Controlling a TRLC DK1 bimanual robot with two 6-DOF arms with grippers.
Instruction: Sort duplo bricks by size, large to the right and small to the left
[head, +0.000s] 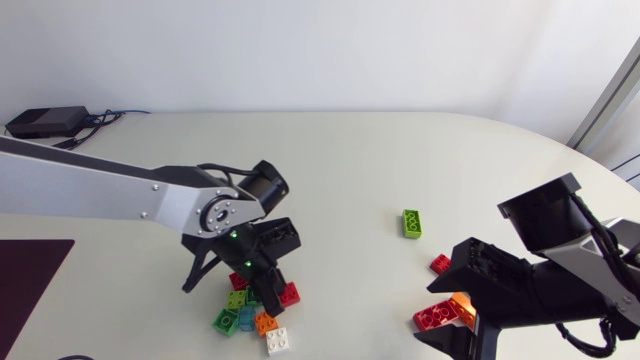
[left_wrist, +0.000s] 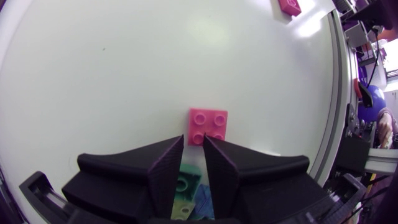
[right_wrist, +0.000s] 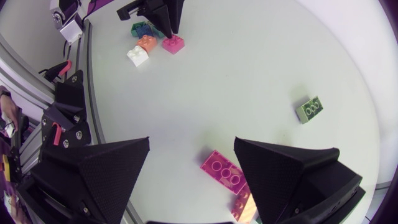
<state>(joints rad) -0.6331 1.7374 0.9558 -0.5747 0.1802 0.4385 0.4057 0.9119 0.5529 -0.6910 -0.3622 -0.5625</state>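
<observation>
Now, left gripper (left_wrist: 193, 152): closed, black wedge fingers only a narrow slit apart, nothing clamped at the tips (poised low over the heap).
Pink square four-stud plastic brick (left_wrist: 208, 126): flat on the white table (left_wrist: 124, 74), studs up, just ahead of the fingertips and lined up with the slit.
Long axis: none to speak of, being square; near edge roughly square-on to the fingers.
Under the fingers: pale green brick (left_wrist: 185, 185) glimpsed through the gap, something bluish beside it.
Cluster of small bricks (head: 250, 315): huddled on the left half, touching or nearly so, the pink one at its edge.
Nearer arm: left, by a long way.
Right gripper (right_wrist: 192, 144): well apart from all that, spread wide above a red eight-stud long brick (right_wrist: 224, 171), gripping nothing.
Green long brick (head: 411, 223): alone on the right half, near the large ones.
Likely call: short push forward, with a wider opening probably needed to straddle the pink square.
</observation>
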